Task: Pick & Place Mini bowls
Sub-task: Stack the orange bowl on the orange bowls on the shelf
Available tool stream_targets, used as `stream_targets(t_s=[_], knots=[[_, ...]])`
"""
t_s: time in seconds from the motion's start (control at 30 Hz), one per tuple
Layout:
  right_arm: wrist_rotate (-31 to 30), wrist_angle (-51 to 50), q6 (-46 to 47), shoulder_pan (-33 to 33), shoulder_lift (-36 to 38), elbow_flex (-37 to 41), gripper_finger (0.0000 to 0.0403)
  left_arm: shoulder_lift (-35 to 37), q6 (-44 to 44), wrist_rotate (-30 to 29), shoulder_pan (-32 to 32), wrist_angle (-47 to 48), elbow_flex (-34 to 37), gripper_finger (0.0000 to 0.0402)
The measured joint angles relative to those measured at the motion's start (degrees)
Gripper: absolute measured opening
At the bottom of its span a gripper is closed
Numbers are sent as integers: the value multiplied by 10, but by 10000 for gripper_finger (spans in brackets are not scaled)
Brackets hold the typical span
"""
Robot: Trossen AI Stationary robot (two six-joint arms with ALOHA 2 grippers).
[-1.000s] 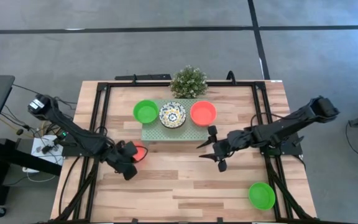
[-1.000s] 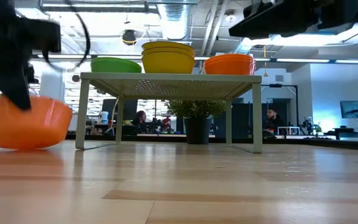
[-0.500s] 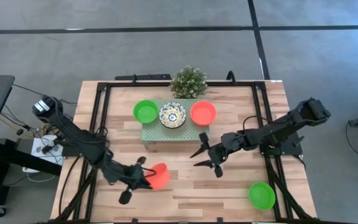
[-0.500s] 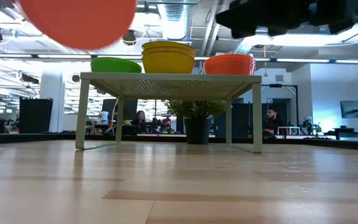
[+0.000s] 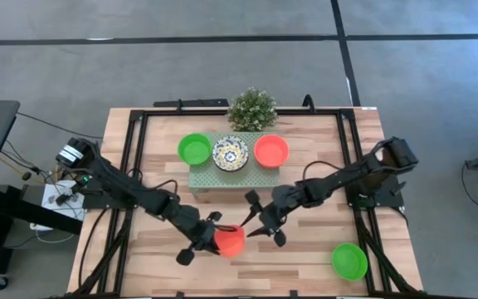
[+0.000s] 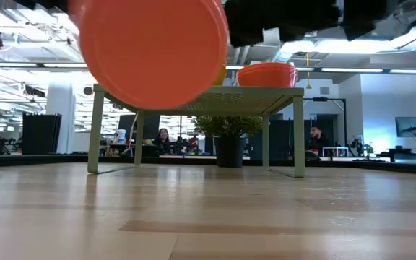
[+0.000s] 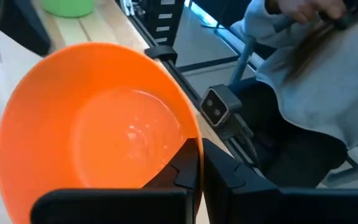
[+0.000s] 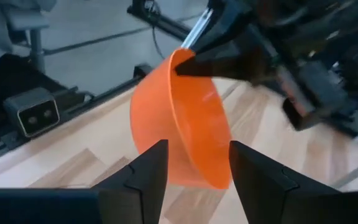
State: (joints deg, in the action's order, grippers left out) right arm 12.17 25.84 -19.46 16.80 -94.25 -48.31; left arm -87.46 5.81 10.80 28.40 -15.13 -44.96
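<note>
High view, table: a pale wooden table seen from straight above, with a black frame round its edges.
High view, platform: a pale green perforated platform sits toward the far side, in front of a small bushy plant. On it in a row stand a green bowl, a white patterned bowl and an orange-red bowl.
High view, left arm: it reaches in across the near middle of the table. The left gripper is pinched tight on the rim of another orange-red bowl, the held bowl.
High view, right arm: it stretches in from the right, and the right gripper sits just beside the held bowl with its fingers spread wide — gripping nothing.
High view, loose bowl: a second green bowl, the corner bowl, lies alone near the table's near right corner.
Low view: the held bowl hangs tilted, well above the tabletop, its underside facing the camera. Behind it stands the platform with the orange-red bowl on top.
Left wrist view: the two dark fingers close on the rim of the held bowl, whose hollow inside is empty. A person in a grey sleeve sits beyond the table edge.
Right wrist view: the held bowl shows edge-on — beyond the two spread fingers and not touching them.
</note>
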Motion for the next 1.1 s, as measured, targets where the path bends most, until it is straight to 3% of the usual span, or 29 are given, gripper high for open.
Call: stream_targets(t_s=[0.1,0.33,0.53,0.73,0.97,1.1], knots=[[23,-4,0,-1,-31,-22,164,-1,-3,20,-17,0,0,9],[138,-3,0,-1,-92,-65,160,-1,-13,52,-36,-4,0,9],[151,-5,0,0,-112,-83,132,0,-13,49,-35,-6,0,13],[161,-5,12,4,-108,-84,71,1,-12,41,-36,-12,0,32],[159,-19,18,5,-108,-83,15,2,-12,-11,-37,-35,0,77],[153,-24,47,5,-109,-83,4,2,-11,-26,-38,-66,-1,107]])
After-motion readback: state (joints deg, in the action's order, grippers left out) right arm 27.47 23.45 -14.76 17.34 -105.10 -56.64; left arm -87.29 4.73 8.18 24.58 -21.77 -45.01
